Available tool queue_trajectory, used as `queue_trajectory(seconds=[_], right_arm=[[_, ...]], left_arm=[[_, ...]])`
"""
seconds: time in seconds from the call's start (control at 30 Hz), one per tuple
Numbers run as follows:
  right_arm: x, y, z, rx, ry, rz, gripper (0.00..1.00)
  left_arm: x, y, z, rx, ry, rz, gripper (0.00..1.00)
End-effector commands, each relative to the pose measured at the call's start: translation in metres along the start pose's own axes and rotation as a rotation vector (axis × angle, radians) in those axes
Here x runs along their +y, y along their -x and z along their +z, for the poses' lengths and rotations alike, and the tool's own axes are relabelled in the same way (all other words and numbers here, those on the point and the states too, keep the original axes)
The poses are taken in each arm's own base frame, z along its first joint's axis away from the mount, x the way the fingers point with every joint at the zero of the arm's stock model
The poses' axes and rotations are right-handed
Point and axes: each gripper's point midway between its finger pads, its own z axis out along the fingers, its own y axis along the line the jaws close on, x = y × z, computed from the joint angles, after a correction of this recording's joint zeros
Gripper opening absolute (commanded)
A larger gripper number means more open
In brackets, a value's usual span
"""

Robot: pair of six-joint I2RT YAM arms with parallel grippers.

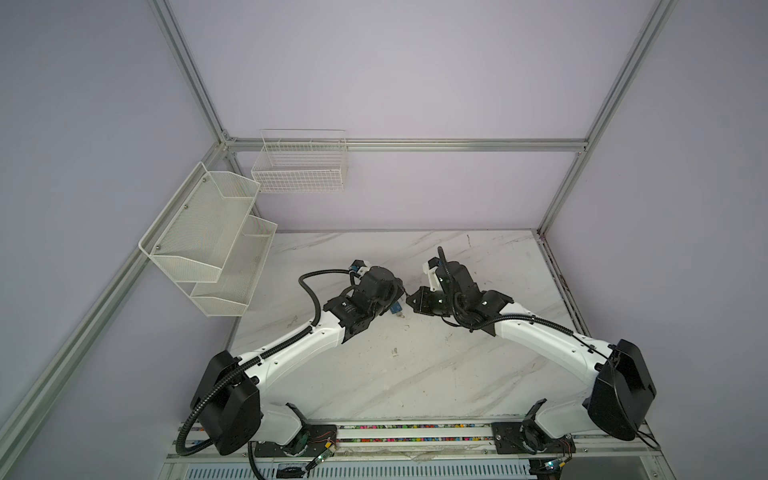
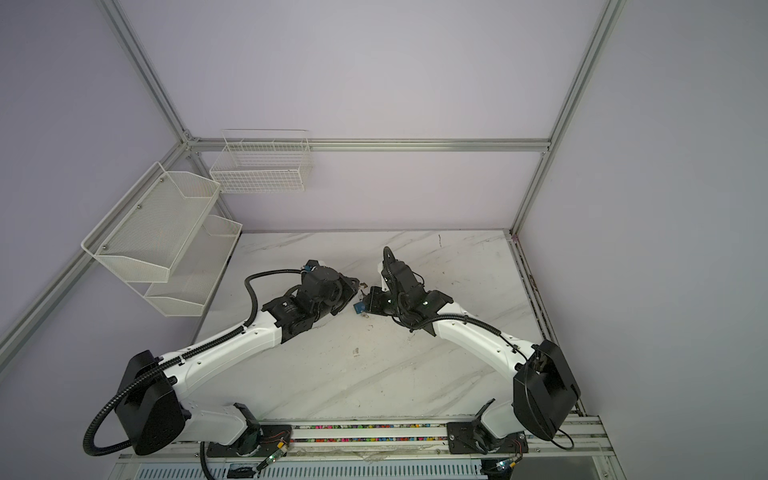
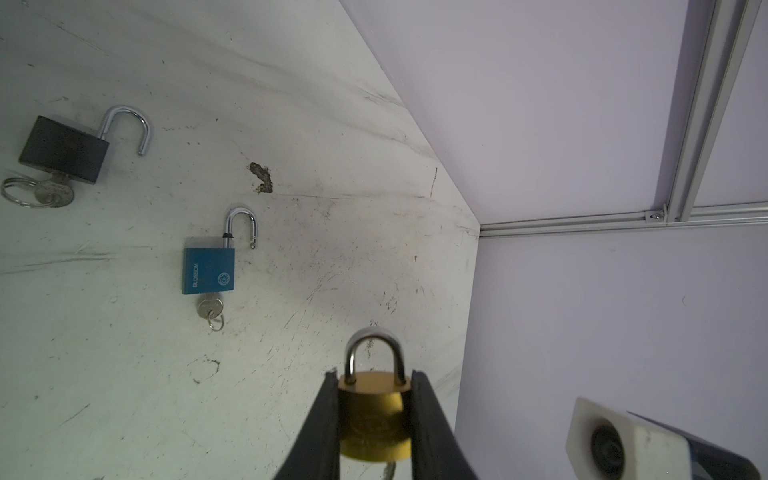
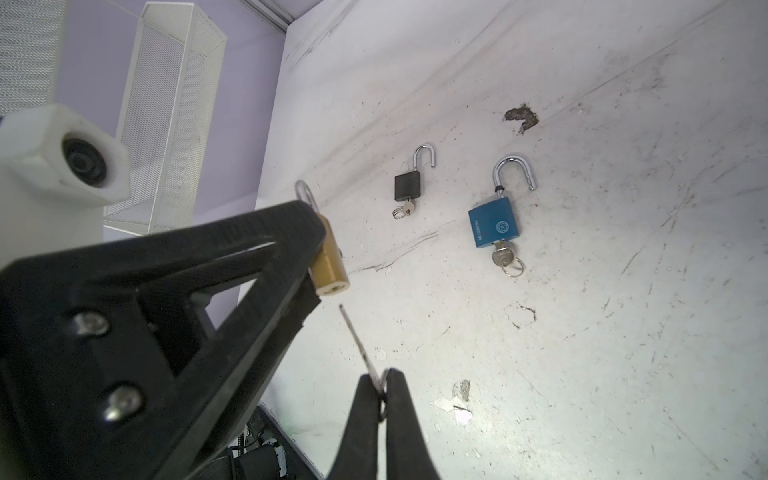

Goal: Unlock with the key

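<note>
My left gripper is shut on a brass padlock with a silver shackle closed into its body. It holds the padlock above the marble table. In the right wrist view the brass padlock shows its bottom face beyond the left gripper's black fingers. My right gripper is shut on the head of a thin silver key. The key's blade points at the padlock's bottom face, with its tip a small gap short of it. In both top views the two grippers meet at mid-table.
A blue padlock and a black padlock lie on the table, each with its shackle open and a key in it. A white mesh shelf and a wire basket hang on the walls at the back left.
</note>
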Motion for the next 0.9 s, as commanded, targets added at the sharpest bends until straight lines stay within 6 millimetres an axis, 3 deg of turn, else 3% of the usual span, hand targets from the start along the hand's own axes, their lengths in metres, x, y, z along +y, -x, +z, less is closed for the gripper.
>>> queue_trajectory(seconds=[0.0,0.87], right_arm=[[0.007,0.004,0.002,-0.005,0.009,-0.013,0.0],[0.002,-0.002,0.011,0.019,0.008,-0.023,0.0]], left_arm=[[-0.008,0.009,-0.002,-0.03,-0.008,0.025,0.04],[-0.015,0.012,-0.004,-0.032,-0.035,-0.005,0.04]])
